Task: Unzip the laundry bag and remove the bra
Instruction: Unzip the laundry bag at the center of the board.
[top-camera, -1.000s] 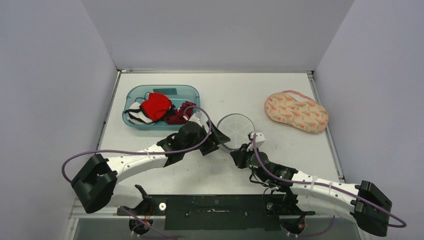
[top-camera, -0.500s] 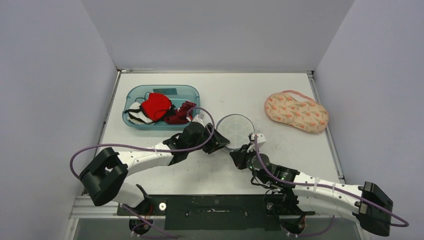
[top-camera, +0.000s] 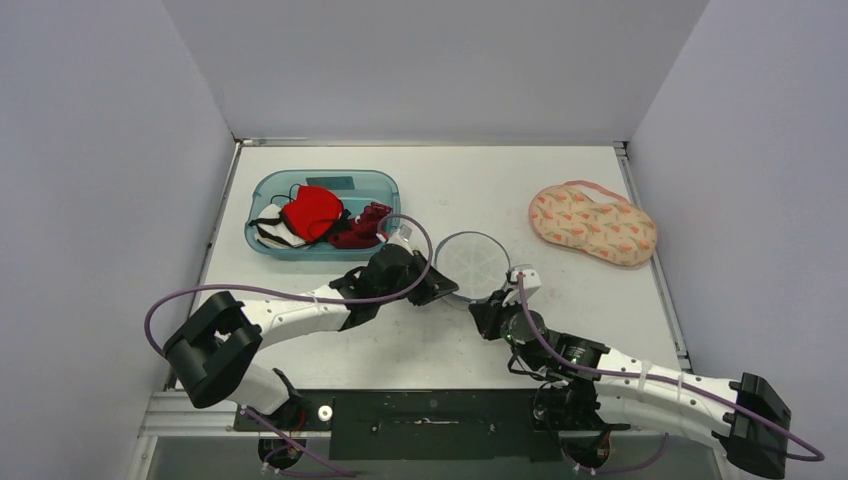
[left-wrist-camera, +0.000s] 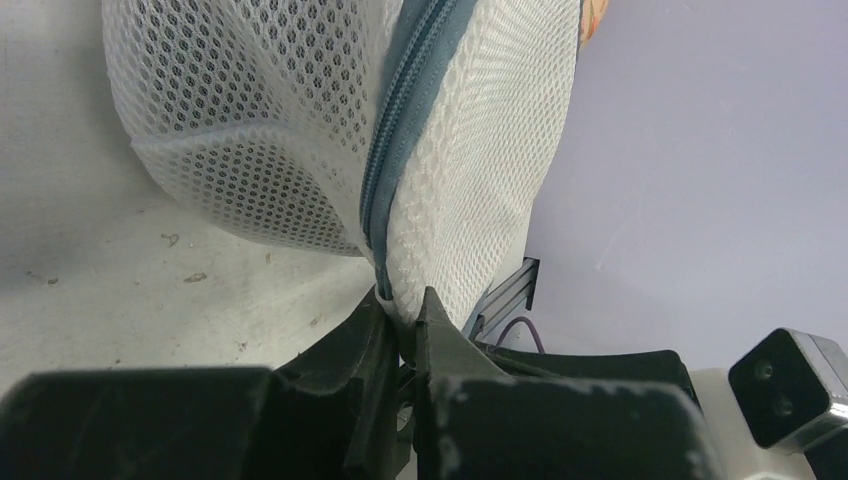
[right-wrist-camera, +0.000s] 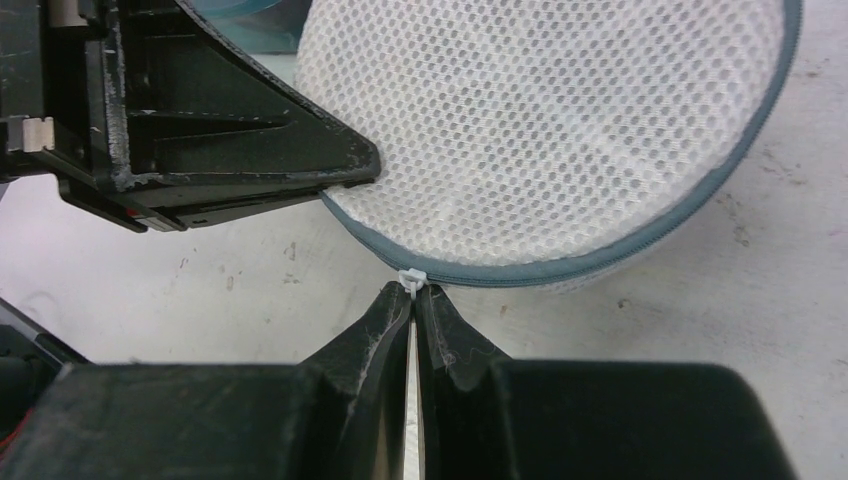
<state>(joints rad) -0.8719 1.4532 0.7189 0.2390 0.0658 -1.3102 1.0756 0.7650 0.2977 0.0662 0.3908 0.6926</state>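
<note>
The laundry bag (top-camera: 472, 262) is a round white mesh pouch with a grey-blue zipper (left-wrist-camera: 400, 130), standing at the table's middle with its rim held up. My left gripper (top-camera: 446, 291) is at its near-left edge. In the left wrist view this gripper (left-wrist-camera: 405, 305) is shut on a fold of mesh beside the zipper. My right gripper (top-camera: 489, 309) is at the bag's near edge; in its wrist view it (right-wrist-camera: 413, 292) is shut on the small white zipper pull (right-wrist-camera: 412, 276). The zipper (right-wrist-camera: 600, 262) looks closed along the rim. The bra is hidden; nothing shows through the mesh (right-wrist-camera: 560, 130).
A blue tray (top-camera: 262, 190) at the back left holds red, white and dark garments. A peach flower-printed padded piece (top-camera: 592, 222) lies at the back right. Grey walls enclose the table on three sides. The left gripper's fingers (right-wrist-camera: 250, 150) show beside the bag in the right wrist view.
My left gripper moved in to the bag's edge and closed on the mesh. The right arm shifted slightly to the right, still shut at the zipper pull.
</note>
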